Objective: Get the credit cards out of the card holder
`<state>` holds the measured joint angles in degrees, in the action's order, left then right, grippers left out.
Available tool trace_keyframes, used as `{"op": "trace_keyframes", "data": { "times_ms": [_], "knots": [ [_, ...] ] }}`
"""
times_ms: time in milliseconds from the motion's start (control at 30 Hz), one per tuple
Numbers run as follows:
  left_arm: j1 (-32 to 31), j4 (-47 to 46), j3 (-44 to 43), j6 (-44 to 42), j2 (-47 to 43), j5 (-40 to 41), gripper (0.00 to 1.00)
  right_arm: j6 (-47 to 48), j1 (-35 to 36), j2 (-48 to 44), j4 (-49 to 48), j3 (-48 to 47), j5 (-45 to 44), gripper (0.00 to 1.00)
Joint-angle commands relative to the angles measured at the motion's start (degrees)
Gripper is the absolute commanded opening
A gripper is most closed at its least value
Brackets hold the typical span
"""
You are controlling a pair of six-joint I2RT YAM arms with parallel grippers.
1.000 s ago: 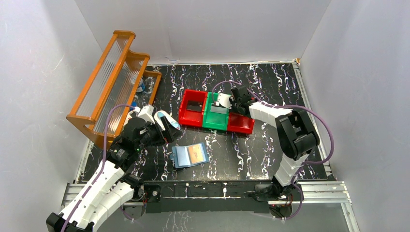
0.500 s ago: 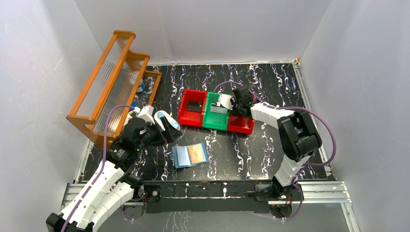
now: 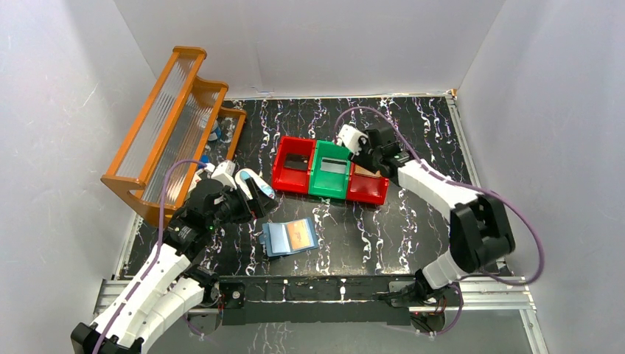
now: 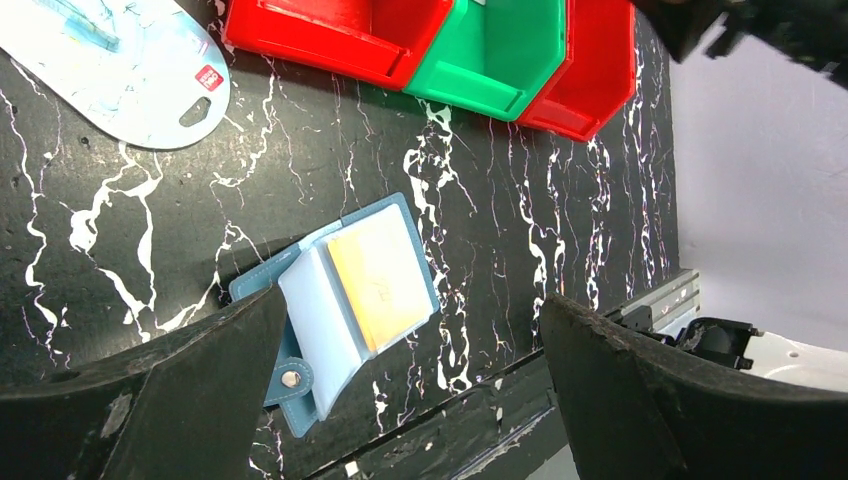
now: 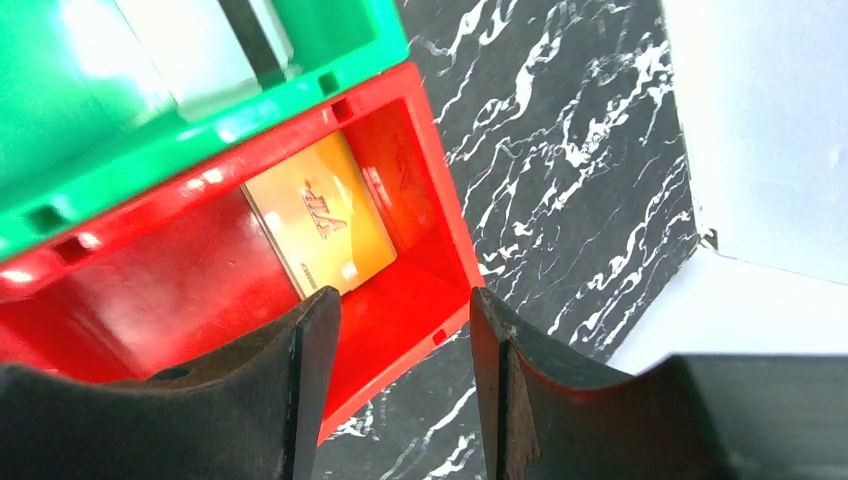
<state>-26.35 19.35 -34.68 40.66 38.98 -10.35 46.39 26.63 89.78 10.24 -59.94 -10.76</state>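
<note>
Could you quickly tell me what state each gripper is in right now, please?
Left gripper: open, holding nothing.
Right gripper: open, holding nothing; the tan card lies loose in the red bin.

A robotics lab test cell: plain white walls (image 3: 317, 44) box in a black marble-patterned table (image 3: 413, 122), and a left arm (image 3: 158, 276) and right arm (image 3: 435, 184) are bolted to metal rails (image 3: 494, 289) along its near edge

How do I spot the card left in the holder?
On the table, nearer than the red and green bins, lies the open blue card holder. The orange card sits in its pocket; the other orange card lies loose in a red bin.
</note>
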Motion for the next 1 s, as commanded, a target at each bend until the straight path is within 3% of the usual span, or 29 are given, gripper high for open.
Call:
{"op": "trace_keyframes", "data": {
  "times_ms": [0, 100, 133, 167, 267, 367, 500, 600, 767, 967],
  "knots": [
    [0.16, -0.68, -2.24, -0.56, 0.36, -1.62, 0.98, -15.43, -0.19, -11.33, -5.26, 1.15, 9.59, 0.61],
    [0.19, -1.30, -1.89, -0.35, 1.00, -2.27, 0.98, -32.66, -0.25, -18.81, -10.89, 4.40, 18.86, 0.70],
    [0.21, -1.60, -1.78, -0.28, 1.39, -2.56, 0.98, -41.18, -0.25, -20.83, -11.00, 5.03, 19.79, 0.87],
    [0.23, -1.68, -1.77, -0.20, 1.96, -2.88, 0.98, -49.98, -0.27, -22.56, -9.50, 5.24, 21.93, 0.97],
    [0.16, -0.58, -2.25, -0.24, 4.50, -4.16, 0.98, -64.63, -0.28, -25.10, -7.75, 7.40, 32.99, 0.98],
    [0.23, 1.81, -2.74, -0.12, 7.57, -4.47, 0.96, -78.80, -0.27, -26.35, -8.06, 11.10, 36.19, 0.98],
    [0.16, 6.66, -2.36, 1.40, 11.94, -1.70, 0.93, -93.84, 0.69, -27.12, -18.80, 19.03, 42.97, 0.98],
    [0.21, 7.97, -1.48, 1.96, 14.55, -1.93, 0.90, -92.82, 5.58, -25.67, -13.28, 18.38, 37.99, 0.93],
    [0.17, 8.09, -0.34, 0.91, 17.16, -2.72, 0.85, -92.98, 15.57, -19.82, 0.29, 14.38, 25.28, 0.73],
    [0.16, 6.67, 1.56, 0.29, 19.64, -3.31, 0.69, -97.09, 25.73, -13.54, 0.97, 13.63, 19.43, 0.54]
  ]
}}
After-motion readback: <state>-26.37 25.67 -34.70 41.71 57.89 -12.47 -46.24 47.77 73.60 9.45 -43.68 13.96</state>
